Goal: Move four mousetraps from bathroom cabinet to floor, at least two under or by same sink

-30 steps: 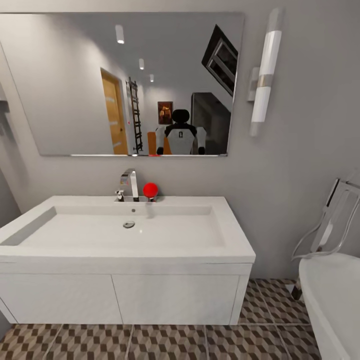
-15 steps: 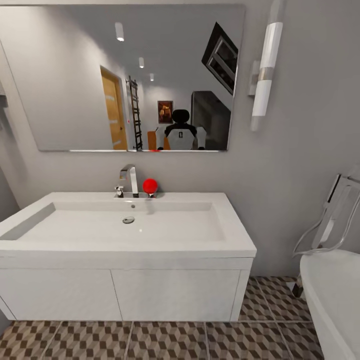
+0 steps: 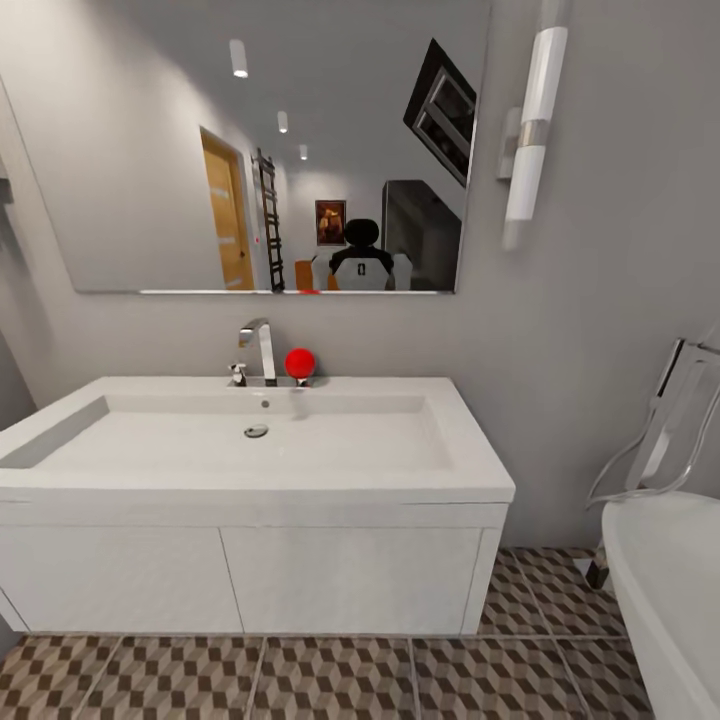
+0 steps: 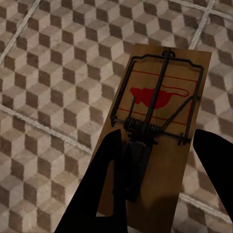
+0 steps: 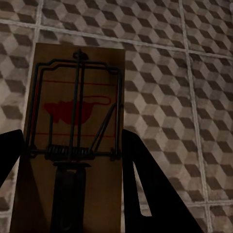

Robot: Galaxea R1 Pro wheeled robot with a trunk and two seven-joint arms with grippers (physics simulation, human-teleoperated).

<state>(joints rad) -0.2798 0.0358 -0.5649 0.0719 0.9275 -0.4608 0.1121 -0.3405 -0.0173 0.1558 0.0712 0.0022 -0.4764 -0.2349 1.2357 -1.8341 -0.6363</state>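
Transport step: left gripper clamped on trap, right gripper on second trap. Sink frame centre. Next: lower both to floor below it.

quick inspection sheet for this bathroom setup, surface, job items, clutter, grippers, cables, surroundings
surface: bathroom floor of cube-pattern tiles, runs under the vanity.
job's things: bathroom sink, white basin with chrome tap; one mousetrap between the left fingers, another mousetrap between the right fingers, both seen above the tiles.
clutter: red ball-shaped item on the sink ledge beside the tap.
grippers: left gripper shut on a mousetrap; right gripper shut on a mousetrap.
cables: nothing seen.
surroundings: mirror above the sink, wall light to its right, white bathtub at far right.
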